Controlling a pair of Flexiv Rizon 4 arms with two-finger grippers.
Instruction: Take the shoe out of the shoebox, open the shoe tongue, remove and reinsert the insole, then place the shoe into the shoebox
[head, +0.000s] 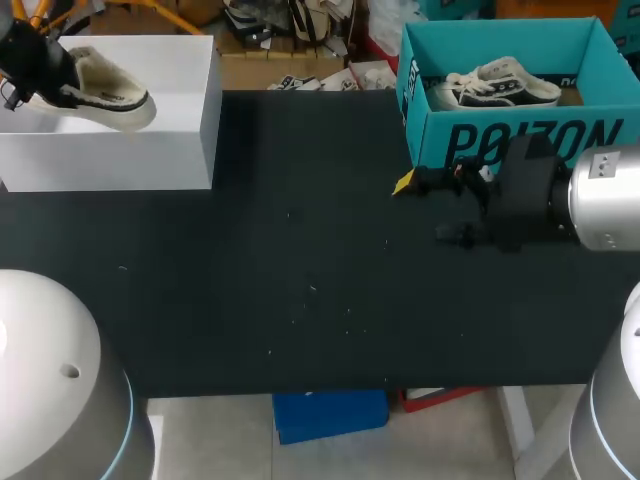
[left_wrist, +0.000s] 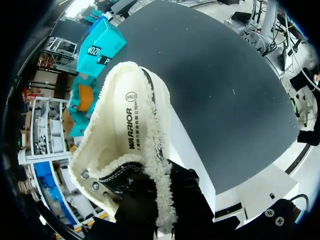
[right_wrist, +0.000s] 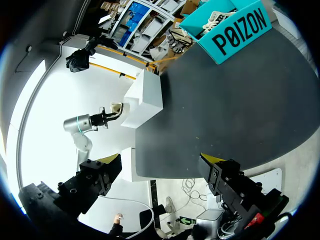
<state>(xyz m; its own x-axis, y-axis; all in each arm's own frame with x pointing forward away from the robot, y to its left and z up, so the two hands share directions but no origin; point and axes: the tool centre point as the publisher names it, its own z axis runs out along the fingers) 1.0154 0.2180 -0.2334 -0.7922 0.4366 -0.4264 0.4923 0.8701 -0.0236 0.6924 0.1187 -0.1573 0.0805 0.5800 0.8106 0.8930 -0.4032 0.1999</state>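
A cream shoe (head: 108, 85) with a fleece lining hangs over the white box (head: 170, 140) at the far left. My left gripper (head: 45, 78) is shut on its tongue end. In the left wrist view the shoe (left_wrist: 131, 135) fills the space ahead of the left gripper (left_wrist: 160, 200), whose dark fingers clamp the fleecy collar; the yellow tips are hidden. My right gripper (head: 430, 208) stands open above the black table, just in front of the teal shoebox (head: 520, 135), with nothing between its fingers. In the right wrist view the right gripper (right_wrist: 161, 162) is spread wide.
A dark and white sneaker (head: 500, 88) lies inside the teal shoebox (right_wrist: 235, 27). The black table (head: 300, 280) stretches between the two boxes. The white box (right_wrist: 145, 97) and my left arm's shoe (right_wrist: 116, 107) show far ahead of the right gripper.
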